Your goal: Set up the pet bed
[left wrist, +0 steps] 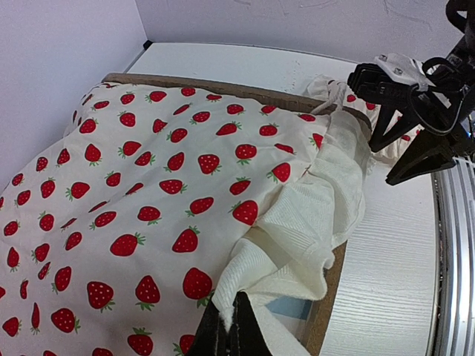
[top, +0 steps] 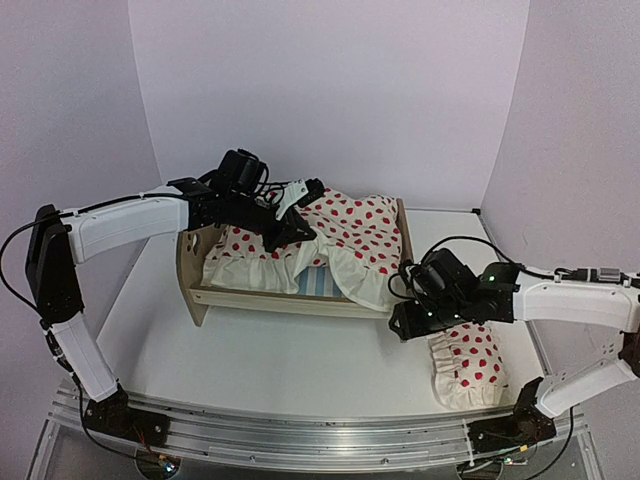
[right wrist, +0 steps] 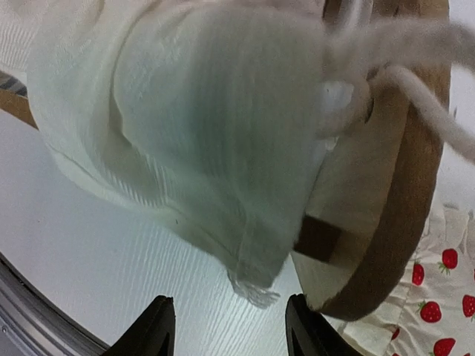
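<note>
**A:** Where is the pet bed (top: 290, 300) sitting?

**B:** Mid-desk (top: 280, 370), at about 12 o'clock from my bases. The headboard (top: 195, 262) is at its 9 o'clock end and the footboard (top: 403, 228) at its 3. The blanket (top: 350, 235) is heaped over it, and a strip of striped mattress (top: 315, 283) shows at the 6 o'clock rail. The pillow (top: 470, 365) lies on the desk at the bed's 4 o'clock.

**A:** And your jaws?

**B:** My left jaws are pinched tight on the blanket's plain white hem, above the bed. My right jaws stand partly open, closing on the blanket's white hem, just beside the footboard corner where the cloth hangs down.

**A:** How will the bed handle?

**B:** I judge the frame to be thin plywood, so stiff but light. It would likely skid on this smooth desk if I dragged the cloth hard. To steady it, I'd clamp the footboard's top edge or a side rail. The mattress looks soft, so it gives me no firm hold.
</note>
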Robot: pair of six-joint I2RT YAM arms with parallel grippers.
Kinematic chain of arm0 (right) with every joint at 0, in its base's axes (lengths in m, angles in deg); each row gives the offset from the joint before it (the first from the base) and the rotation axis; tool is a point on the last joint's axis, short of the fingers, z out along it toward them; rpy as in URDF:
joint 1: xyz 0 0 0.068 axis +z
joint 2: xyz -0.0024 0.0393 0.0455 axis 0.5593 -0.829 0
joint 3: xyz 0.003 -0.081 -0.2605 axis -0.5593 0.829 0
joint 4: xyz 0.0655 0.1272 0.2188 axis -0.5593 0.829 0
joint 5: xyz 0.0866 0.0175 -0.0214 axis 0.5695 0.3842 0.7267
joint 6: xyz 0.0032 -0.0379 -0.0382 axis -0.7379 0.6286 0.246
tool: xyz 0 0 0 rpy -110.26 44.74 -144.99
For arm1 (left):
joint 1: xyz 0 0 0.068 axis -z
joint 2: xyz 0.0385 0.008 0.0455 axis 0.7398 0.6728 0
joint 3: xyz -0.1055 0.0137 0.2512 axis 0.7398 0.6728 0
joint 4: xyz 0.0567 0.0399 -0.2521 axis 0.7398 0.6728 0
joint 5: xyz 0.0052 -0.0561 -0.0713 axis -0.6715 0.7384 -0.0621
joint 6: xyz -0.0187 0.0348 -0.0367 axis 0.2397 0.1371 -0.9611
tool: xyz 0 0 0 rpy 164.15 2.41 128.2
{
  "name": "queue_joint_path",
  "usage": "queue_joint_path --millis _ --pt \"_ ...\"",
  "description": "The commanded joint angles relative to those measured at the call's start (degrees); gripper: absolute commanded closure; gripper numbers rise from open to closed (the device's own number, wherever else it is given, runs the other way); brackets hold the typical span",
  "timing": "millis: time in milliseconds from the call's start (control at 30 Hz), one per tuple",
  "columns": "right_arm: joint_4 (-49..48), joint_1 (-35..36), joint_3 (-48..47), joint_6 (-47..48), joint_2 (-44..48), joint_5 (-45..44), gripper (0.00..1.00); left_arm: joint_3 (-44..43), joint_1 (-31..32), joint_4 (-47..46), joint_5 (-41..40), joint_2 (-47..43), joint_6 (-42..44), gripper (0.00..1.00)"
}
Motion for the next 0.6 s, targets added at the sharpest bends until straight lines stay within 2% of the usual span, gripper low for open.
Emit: queue_joint_path --millis 0,100,200,300,400,567 --pt "-10.83 0.05 1.7 -1.24 -1.29 -5.1 0.52 -1.35 -0.16 -1.5 0.1 -1.61 -0.21 1.0" --pt "-12.24 0.05 2.66 -2.92 -2.13 -6.55 0.67 -1.34 -0.15 -1.6 0.11 -1.69 -0.1 1.0" --pt "-12.27 0.04 3.28 -4.48 -2.5 -7.3 0.78 -1.32 -0.16 -1.84 -0.1 -1.62 0.16 1.0" --pt "-12.17 0.0 3.91 -5.71 -2.59 -8.42 1.0 -1.33 -0.16 -2.26 0.08 -1.37 0.32 1.0" --pt "-9.54 -0.05 5.48 -8.4 -0.72 -4.99 1.0 -1.25 -0.14 -2.0 1.03 -1.11 0.45 1.0" --pt "1.47 0.04 9.75 -15.72 2.47 14.19 1.0 0.44 0.62 -0.72 4.36 -1.24 1.88 1.0"
